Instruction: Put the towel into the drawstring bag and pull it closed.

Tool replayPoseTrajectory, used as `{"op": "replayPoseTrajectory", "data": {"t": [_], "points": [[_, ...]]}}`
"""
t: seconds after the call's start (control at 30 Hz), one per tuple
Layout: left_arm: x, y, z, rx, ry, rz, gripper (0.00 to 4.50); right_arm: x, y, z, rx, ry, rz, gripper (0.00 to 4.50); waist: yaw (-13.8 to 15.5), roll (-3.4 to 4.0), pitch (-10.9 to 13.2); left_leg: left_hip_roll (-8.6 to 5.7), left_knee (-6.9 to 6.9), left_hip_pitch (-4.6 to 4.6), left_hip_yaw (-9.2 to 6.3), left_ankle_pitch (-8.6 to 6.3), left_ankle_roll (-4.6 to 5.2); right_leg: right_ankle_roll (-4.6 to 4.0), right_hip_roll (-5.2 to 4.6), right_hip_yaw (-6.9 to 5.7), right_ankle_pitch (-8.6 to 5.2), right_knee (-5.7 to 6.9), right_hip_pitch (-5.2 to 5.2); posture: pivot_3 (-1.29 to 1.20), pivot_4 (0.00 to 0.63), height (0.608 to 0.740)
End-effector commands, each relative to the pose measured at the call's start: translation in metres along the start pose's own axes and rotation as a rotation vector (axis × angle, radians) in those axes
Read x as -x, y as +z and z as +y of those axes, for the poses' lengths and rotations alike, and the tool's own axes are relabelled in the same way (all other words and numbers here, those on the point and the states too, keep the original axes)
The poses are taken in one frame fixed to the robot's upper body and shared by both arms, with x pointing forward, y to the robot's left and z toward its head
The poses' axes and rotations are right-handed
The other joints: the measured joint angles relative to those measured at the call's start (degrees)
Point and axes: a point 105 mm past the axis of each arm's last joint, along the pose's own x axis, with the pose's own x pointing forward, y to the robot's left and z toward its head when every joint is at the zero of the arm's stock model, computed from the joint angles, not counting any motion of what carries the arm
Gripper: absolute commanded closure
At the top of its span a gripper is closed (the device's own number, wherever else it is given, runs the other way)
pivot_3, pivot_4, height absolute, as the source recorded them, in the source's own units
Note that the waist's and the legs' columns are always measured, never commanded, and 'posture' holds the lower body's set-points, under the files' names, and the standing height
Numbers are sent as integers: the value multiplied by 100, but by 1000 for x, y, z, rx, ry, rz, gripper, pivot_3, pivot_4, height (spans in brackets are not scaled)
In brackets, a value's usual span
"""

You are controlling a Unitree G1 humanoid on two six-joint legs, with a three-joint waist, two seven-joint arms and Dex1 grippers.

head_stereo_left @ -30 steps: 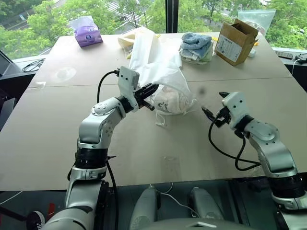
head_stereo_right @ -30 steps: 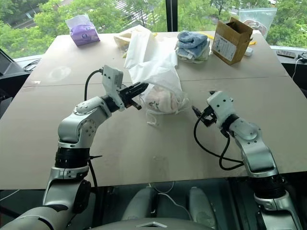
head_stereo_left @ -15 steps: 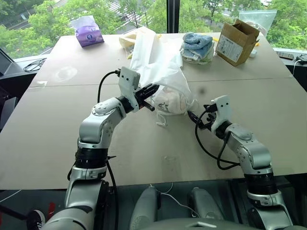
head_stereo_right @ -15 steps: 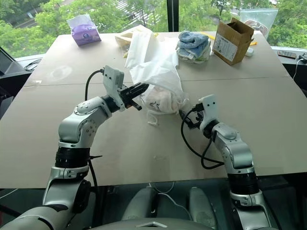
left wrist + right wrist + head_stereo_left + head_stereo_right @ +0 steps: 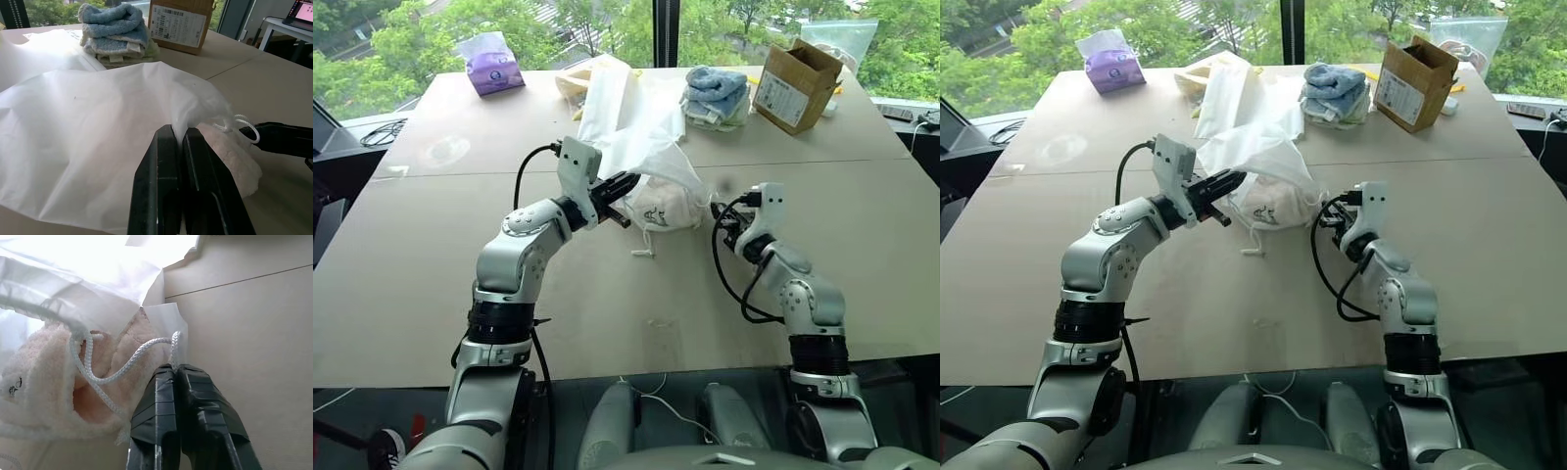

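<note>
Now right gripper (image 5: 173, 368) is clamped on the bag's cord (image 5: 142, 350); a second ago it hung open, well apart. Left gripper (image 5: 177, 134) pinches bag (image 5: 641, 147) fabric. Towel (image 5: 666, 206) sits inside, on table (image 5: 431, 274).

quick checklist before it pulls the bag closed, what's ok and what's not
1. Towel inside the drawstring bag: ok, it shows through the thin fabric at the mouth.
2. Left gripper shut on the bag fabric at the mouth: ok, the fingers are pressed together with cloth between them.
3. Right gripper shut on the white cord: ok, the fingers are closed on the cord's loop.
4. Bag mouth drawn shut: not ok, it is gathered but the towel is exposed.
5. Second cord end free on the table: ok, it lies loose.
6. Pull path to the robot's right: ok, bare table there.
</note>
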Motion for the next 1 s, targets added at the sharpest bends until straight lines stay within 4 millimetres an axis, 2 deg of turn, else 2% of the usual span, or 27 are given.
{"op": "replayPoseTrajectory", "data": {"t": [0.03,0.17,0.27,0.37,0.47,0.6,0.77,1.0], "points": [[2,15,0,-38,4,-50,4500,8,21,-15,177,-97,-73,4441,0,0,0,0,0,0,1,0,0,0,0,1,0,0,0,0,150,740],[2,14,1,-38,9,-51,4500,21,52,-52,479,-360,-150,4441,-1,0,0,-1,0,0,4,0,0,0,0,4,0,0,-1,0,150,740],[2,13,2,-36,12,-51,4500,31,74,-69,535,-498,-229,4441,-20,0,0,0,-1,0,5,0,-1,0,1,5,0,0,-3,0,150,740],[1,12,0,-35,11,-50,4500,39,92,-77,542,-584,-310,4441,-30,0,0,2,-3,2,12,0,-1,0,3,11,0,2,-3,0,150,740],[2,12,1,-35,13,-50,4500,43,100,-80,574,-632,-343,4441,-24,0,0,2,-3,1,16,0,0,0,2,15,0,1,-4,0,150,740],[2,11,2,-36,17,-49,4500,47,98,-89,580,-679,-324,4441,-5,0,0,2,-3,1,15,0,0,0,1,14,0,1,-4,0,150,740],[2,10,2,-37,21,-48,4500,38,96,-74,403,-552,-351,4441,-14,0,0,3,-3,1,15,0,0,0,2,14,0,1,-4,0,150,740],[1,10,2,-38,23,-50,4500,29,90,-39,411,-308,-296,4441,-8,0,0,2,-3,1,14,0,0,0,2,13,0,1,-4,0,150,740]]}}
